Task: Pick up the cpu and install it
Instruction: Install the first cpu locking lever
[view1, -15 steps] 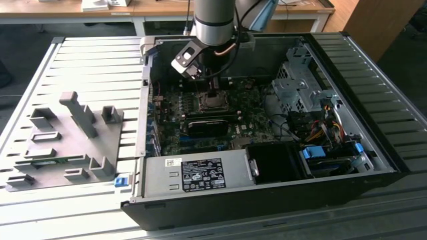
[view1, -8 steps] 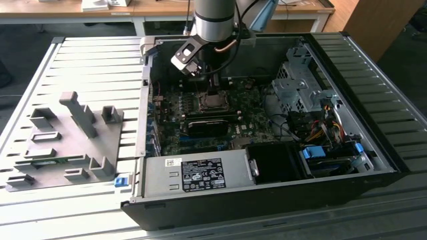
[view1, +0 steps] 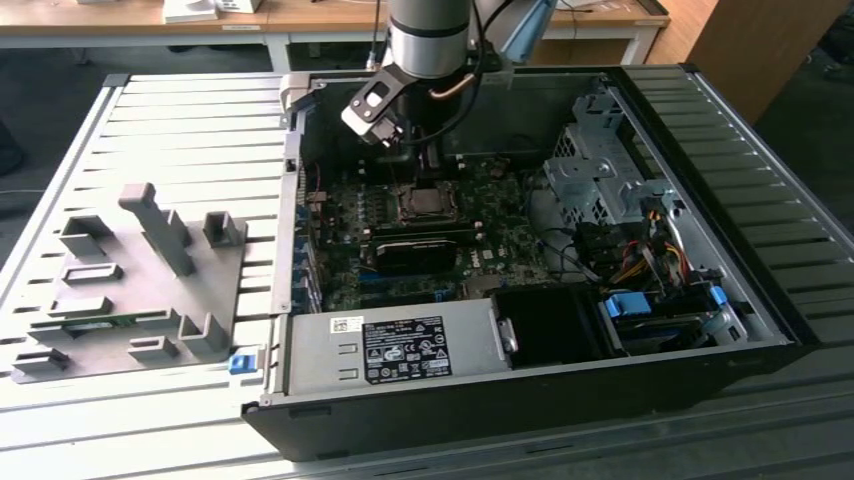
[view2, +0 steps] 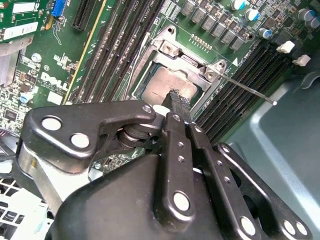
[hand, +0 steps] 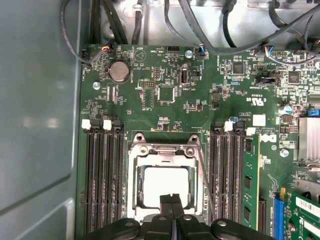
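1. The cpu (hand: 165, 186), a small flat square chip with a pale silvery-grey metal top, is judged light, rigid and fragile. Its smooth lid offers little friction. Hold it by two opposite edges only, and keep it level.

2. Appearance: in both wrist views the top reads as a plain matt plate with no raised parts. In the second wrist view the cpu (view2: 167, 85) has squared corners and lies flat.

3. Location: the chip sits inside the square metal-framed socket (hand: 134, 182) of the green motherboard (hand: 165, 95). The socket's frame surrounds it on all sides.

4. The thin steel retention lever (view2: 250, 92) stands out from the socket corner, clear of the frame. From this the socket is judged not yet latched.

5. The black two-finger gripper (hand: 171, 201) hangs directly over the chip. Its fingertips are pressed together with no gap and nothing between them. Whether the tips touch the lid cannot be told.

6. Black memory slots (hand: 102, 185) flank the socket on both sides.

7. In the exterior view the gripper (view1: 396, 140) is inside the open black computer case (view1: 747, 300), which lies on a slatted metal table (view1: 187, 130).
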